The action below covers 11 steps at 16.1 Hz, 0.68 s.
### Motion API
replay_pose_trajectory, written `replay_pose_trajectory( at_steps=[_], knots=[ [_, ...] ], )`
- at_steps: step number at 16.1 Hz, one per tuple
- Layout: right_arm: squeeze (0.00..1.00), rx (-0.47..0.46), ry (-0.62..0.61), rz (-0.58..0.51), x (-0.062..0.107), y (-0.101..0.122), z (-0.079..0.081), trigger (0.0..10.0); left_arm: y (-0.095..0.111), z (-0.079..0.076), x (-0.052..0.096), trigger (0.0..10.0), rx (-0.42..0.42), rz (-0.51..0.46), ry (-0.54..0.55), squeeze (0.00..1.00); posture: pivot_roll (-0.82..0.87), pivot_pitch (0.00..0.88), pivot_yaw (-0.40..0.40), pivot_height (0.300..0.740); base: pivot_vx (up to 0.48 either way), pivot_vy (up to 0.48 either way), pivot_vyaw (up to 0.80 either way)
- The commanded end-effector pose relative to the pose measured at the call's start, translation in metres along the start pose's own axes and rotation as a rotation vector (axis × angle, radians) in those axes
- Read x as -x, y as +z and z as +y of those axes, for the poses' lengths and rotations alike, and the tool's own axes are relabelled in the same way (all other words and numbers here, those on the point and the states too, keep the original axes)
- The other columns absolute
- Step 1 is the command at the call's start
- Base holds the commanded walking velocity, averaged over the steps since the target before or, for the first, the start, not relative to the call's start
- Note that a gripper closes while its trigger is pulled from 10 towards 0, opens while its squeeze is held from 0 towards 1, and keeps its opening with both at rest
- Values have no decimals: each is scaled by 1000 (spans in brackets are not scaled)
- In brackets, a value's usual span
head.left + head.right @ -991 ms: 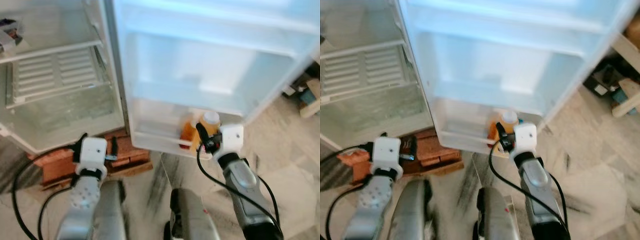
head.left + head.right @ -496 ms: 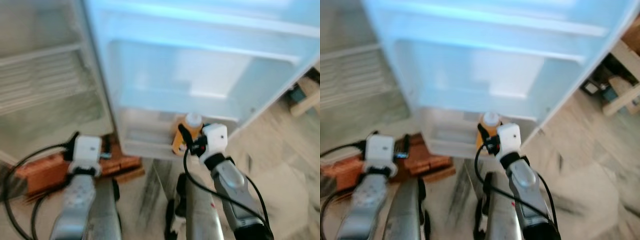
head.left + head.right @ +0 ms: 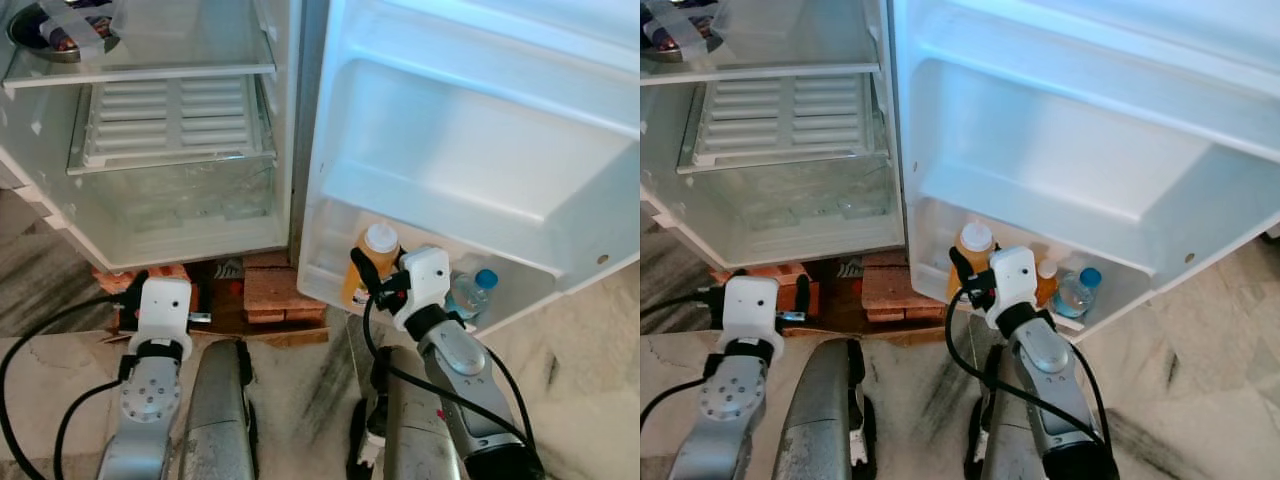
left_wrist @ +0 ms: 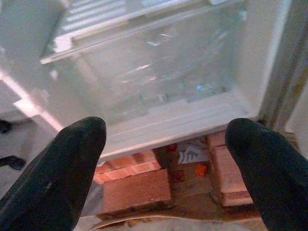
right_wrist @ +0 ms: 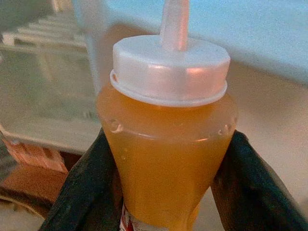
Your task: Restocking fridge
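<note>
- At the far left, the fridge (image 3: 150, 230) is standing open, with a glass shelf (image 3: 140, 75) above a clear crisper drawer (image 4: 159, 86), the whole cabinet resting on red bricks (image 3: 270, 295).
- The left gripper (image 3: 165, 290) is hovering low in front of those bricks, its two black fingers (image 4: 57, 168) spread wide with nothing between them.
- Moving right, the open fridge door (image 3: 480, 150) is showing a bottom door bin (image 3: 930, 275) that is already holding a water bottle with a blue cap (image 3: 470, 292).
- The right gripper (image 3: 375, 285) is clamping an orange sauce bottle with a white nozzle cap (image 5: 168, 139) on both sides, holding it upright at the left part of that bin.
- To finish well, the arm probably needs to be keeping the bottle vertical, lowering it until its base is sitting on the bin floor behind the front lip, and only then spreading the fingers and backing straight out without nudging the neighbouring bottles.
</note>
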State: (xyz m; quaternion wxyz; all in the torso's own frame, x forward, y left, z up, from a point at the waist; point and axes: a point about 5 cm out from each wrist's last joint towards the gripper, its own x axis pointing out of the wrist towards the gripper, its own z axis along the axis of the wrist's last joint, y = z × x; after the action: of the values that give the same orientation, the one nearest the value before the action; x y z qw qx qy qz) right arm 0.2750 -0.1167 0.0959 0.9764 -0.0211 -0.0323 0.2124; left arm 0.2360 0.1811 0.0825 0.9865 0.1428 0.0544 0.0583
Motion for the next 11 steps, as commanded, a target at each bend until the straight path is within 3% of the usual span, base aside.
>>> replay_pose_trajectory(
  at_steps=[1, 4, 7, 9, 11],
  knots=[
    [0, 44, -16, 5, 1, -2, -5, 10000, -3, -3, 4, 10000, -7, 17, -17, 0, 135, 214, -71, 582, 0, 0, 0],
    [0, 219, -60, 28, -14, -8, -16, 10000, -1, -9, 6, 10000, -19, 15, -54, 0, 141, 227, -73, 582, 0, 0, 0],
    [0, 351, 7, 21, -33, -10, -13, 10000, 0, -11, 6, 10000, -15, 16, -58, 0, 163, 245, -75, 582, 0, 0, 0],
    [0, 454, 123, 26, -48, -13, -5, 10000, 1, -8, 8, 10000, -14, 19, -60, 0, 180, 260, -75, 582, 0, 0, 0],
    [0, 511, 134, 77, -52, -21, -6, 10000, 0, -7, 10, 10000, -18, 25, -61, 0, 193, 265, -77, 582, 0, 0, 0]
  ],
)
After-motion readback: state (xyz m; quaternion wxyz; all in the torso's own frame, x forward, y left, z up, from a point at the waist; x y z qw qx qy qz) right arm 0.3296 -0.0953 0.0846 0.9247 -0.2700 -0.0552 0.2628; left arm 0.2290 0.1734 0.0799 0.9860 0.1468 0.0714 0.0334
